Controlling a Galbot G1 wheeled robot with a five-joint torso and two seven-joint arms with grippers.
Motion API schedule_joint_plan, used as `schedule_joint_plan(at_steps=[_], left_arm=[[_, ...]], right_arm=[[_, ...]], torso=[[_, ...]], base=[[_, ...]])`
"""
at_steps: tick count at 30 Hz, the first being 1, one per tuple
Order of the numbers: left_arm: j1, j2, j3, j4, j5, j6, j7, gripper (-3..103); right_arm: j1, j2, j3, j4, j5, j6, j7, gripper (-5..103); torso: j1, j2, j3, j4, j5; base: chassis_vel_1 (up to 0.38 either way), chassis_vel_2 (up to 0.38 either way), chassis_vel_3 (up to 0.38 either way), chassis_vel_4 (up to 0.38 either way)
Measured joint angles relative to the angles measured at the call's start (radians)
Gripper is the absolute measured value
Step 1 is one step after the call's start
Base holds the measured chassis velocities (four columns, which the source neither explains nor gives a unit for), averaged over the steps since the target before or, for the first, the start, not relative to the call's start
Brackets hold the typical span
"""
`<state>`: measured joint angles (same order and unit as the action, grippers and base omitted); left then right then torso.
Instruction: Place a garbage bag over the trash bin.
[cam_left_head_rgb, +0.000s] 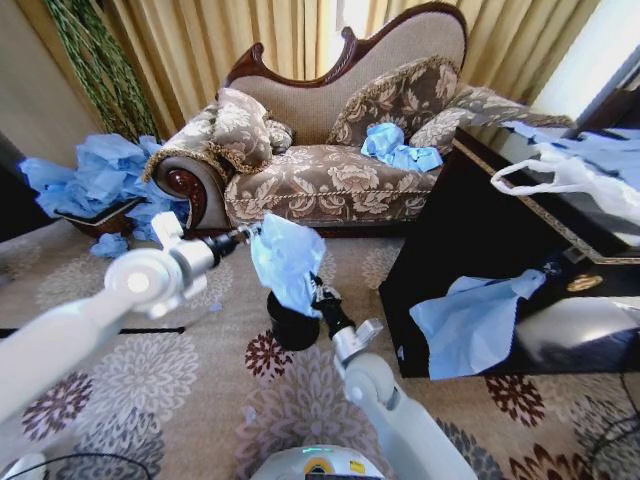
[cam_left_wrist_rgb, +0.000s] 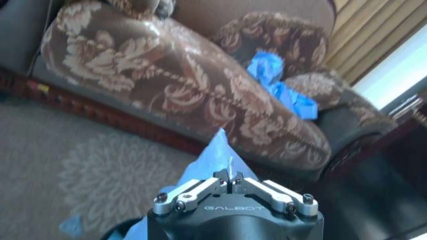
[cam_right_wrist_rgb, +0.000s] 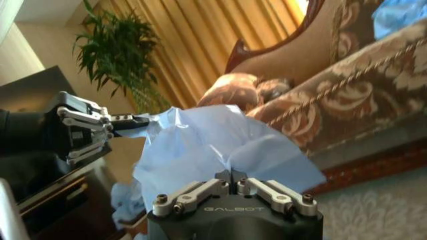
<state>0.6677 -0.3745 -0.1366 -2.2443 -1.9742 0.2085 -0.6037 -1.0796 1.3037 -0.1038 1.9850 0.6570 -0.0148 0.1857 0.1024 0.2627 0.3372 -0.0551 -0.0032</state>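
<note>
The garbage bag (cam_left_head_rgb: 287, 258) is a crumpled light-blue film held up between both grippers, just above the trash bin (cam_left_head_rgb: 292, 324), a small black cylinder on the carpet. The bag's lower part hangs in front of the bin's rim. My left gripper (cam_left_head_rgb: 246, 238) is shut on the bag's upper left edge; in the left wrist view its fingers (cam_left_wrist_rgb: 232, 181) pinch the film (cam_left_wrist_rgb: 212, 159). My right gripper (cam_left_head_rgb: 318, 294) is shut on the bag's lower right side, and the right wrist view shows the film (cam_right_wrist_rgb: 213, 145) bunched above the closed fingers (cam_right_wrist_rgb: 232, 176).
A patterned sofa (cam_left_head_rgb: 330, 170) stands behind the bin with a blue bag (cam_left_head_rgb: 395, 148) on its seat. A pile of blue bags (cam_left_head_rgb: 100, 175) lies at the left. A black table (cam_left_head_rgb: 470, 240) at the right carries a white bag (cam_left_head_rgb: 570, 175) and a draped blue bag (cam_left_head_rgb: 470, 320).
</note>
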Motion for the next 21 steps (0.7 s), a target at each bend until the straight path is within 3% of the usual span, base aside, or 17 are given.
schedule_joint_plan(at_steps=[8,10,21], left_arm=[[0.072,0.009,0.02,0.054,0.092,0.001,0.022,0],[0.077,-0.016,0.042,0.111,0.13,0.003,0.052,0],[0.022,-0.174,0.13,0.272,0.18,0.022,0.089,0]], right_arm=[[0.032,-0.036,-0.018,-0.01,0.087,-0.04,0.011,0],[0.068,-0.041,-0.024,-0.057,0.09,-0.039,0.011,0],[0.108,-0.056,-0.012,-0.185,0.088,-0.05,0.021,0]], torso=[[0.0,0.0,0.0,-0.0002,-0.0001],[0.0,0.0,0.0,0.0,-0.0002],[0.0,0.0,0.0,0.0001,-0.0001]], base=[[0.0,0.0,0.0,0.0],[0.0,0.0,0.0,0.0],[0.0,0.0,0.0,0.0]])
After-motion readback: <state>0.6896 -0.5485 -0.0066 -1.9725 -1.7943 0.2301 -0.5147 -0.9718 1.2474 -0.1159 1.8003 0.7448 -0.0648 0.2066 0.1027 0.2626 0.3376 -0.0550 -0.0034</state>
